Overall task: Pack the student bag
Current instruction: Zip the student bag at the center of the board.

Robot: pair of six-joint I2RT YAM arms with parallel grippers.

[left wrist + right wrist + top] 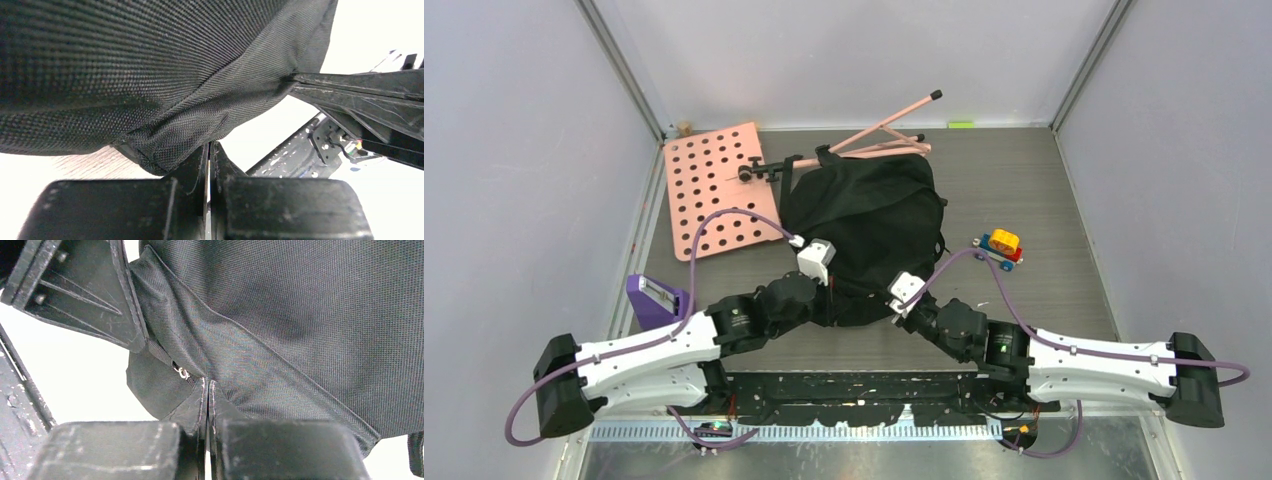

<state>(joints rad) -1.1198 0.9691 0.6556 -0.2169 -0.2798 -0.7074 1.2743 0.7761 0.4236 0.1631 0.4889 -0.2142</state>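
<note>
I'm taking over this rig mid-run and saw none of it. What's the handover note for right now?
Left gripper: shut, pinching the near edge of the student bag.
Right gripper: shut on the bag's fabric beside a zip pull.
Bag: lying in the middle, no opening showing from above.
Outside it: toy car on its right, pink perforated board on its left, purple box at the near left.
Done: both grips on the bag. Left: likely open it and pack; contents cannot be seen.

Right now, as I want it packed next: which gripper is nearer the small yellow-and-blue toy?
Right. The right gripper grips the near edge of the student bag, the toy just off to its right; the left gripper holds the bag farther left.
</note>
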